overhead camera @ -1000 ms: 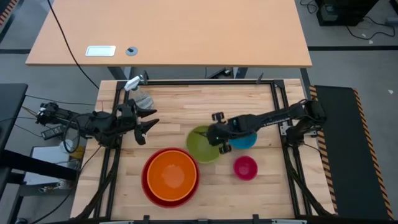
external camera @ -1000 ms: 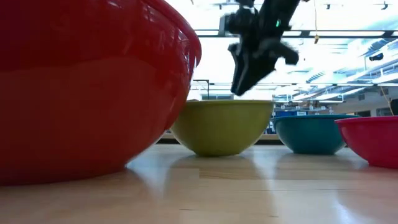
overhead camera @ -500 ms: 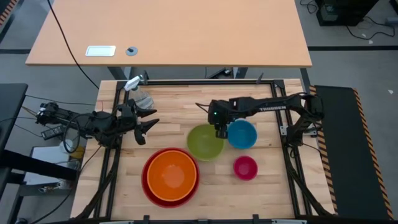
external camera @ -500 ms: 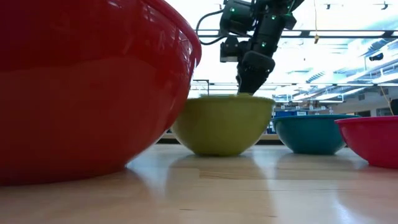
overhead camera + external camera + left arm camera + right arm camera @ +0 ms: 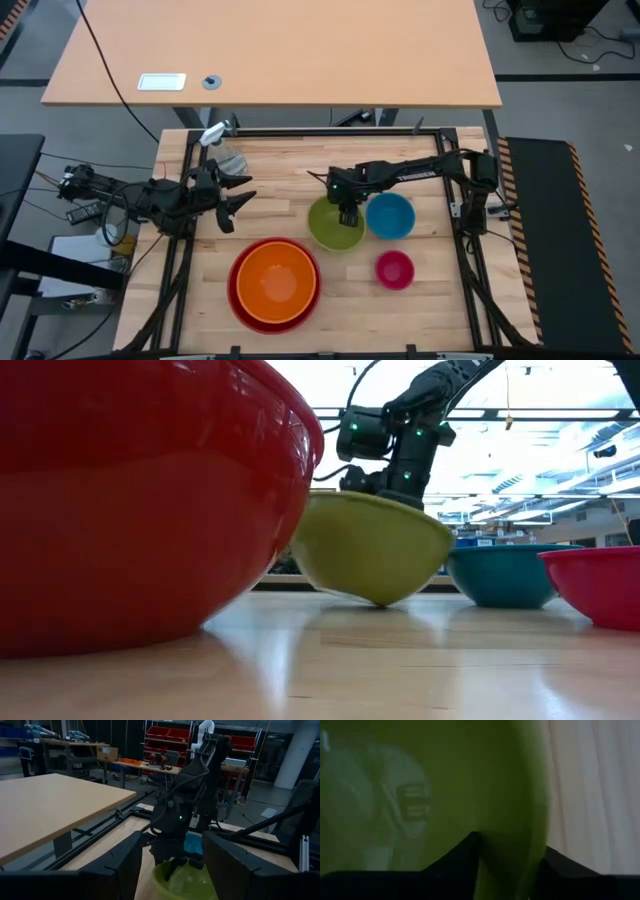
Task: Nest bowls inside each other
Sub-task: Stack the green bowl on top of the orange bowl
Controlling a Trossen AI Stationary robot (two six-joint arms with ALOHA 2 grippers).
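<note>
1. Step in hand: lifting the olive green bowl (image 5: 335, 224), which sits at counter centre, tilted, one edge raised.
2. Right pincer (image 5: 347, 215) is clamped over its rim at twelve o'clock, one finger inside.
3. Left pincer (image 5: 238, 202) waits at nine o'clock, fingers spread.
4. Next: carry it to the orange bowl (image 5: 277, 279) nested in the red bowl (image 5: 240, 300) at seven o'clock.

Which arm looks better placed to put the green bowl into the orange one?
The right. Its gripper already straddles the green bowl's rim, tipping it on the table. The left gripper waits open at the table's left edge, holding nothing, though near the orange bowl.
</note>
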